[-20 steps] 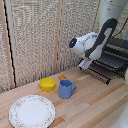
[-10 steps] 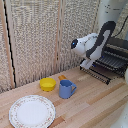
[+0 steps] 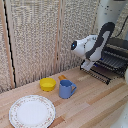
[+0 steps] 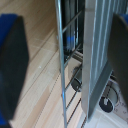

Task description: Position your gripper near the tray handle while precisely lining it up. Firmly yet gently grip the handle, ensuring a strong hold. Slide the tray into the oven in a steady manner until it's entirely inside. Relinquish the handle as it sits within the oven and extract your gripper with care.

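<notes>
From the exterior view I see my arm [image 3: 92,46] reaching across toward the oven [image 3: 116,55], which sits on the wooden table [image 3: 95,102] at the exterior view's right. The oven is a small dark box with a black top and a dark inside. The rack [image 3: 106,69] sticks out of its front, a flat black grid of thin parallel bars, and its outer edge hangs low near the tabletop. My gripper [image 3: 88,64] is down at that outer edge, but the view is too coarse to tell whether it touches the metal. In the wrist view the 2 fingers [image 4: 14,65] stand wide apart as big blurred dark shapes with blue at the tips, so the claw is open with nothing clamped in it. Between them runs the front bar [image 4: 62,70] of the rack, a thin grey metal rod, with thinner cross bars branching off it over the pale wood. Beside it I see a broad ridged silver metal edge and dark round knobs of the oven beneath. Further toward the exterior view's left, well apart from the oven, sit a blue mug [image 3: 66,89], a yellow bowl [image 3: 48,83] just beside it, and a round patterned plate [image 3: 31,111] nearer the table's front.
</notes>
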Tool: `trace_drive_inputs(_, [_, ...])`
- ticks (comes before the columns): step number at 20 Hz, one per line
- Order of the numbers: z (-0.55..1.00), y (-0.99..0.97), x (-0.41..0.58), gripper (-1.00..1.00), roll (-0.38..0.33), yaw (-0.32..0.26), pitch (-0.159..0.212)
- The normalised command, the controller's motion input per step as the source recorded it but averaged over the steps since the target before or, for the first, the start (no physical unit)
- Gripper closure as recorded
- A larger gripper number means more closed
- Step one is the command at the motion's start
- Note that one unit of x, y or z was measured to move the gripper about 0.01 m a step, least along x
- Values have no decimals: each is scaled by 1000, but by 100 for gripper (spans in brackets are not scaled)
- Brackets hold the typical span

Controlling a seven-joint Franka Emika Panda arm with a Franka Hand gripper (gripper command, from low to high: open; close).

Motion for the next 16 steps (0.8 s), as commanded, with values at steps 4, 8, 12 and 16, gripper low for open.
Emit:
trace_drive_inputs(4, [0, -255, 75, -100, -24, 147, 161])
trace_drive_inputs(8, [0, -235, 11, -100, -19, 196, 189])
trace_drive_inputs(12, [11, -206, 0, 100, -7, 206, 162])
trace_drive_inputs(16, [177, -290, 0, 100, 0, 180, 92])
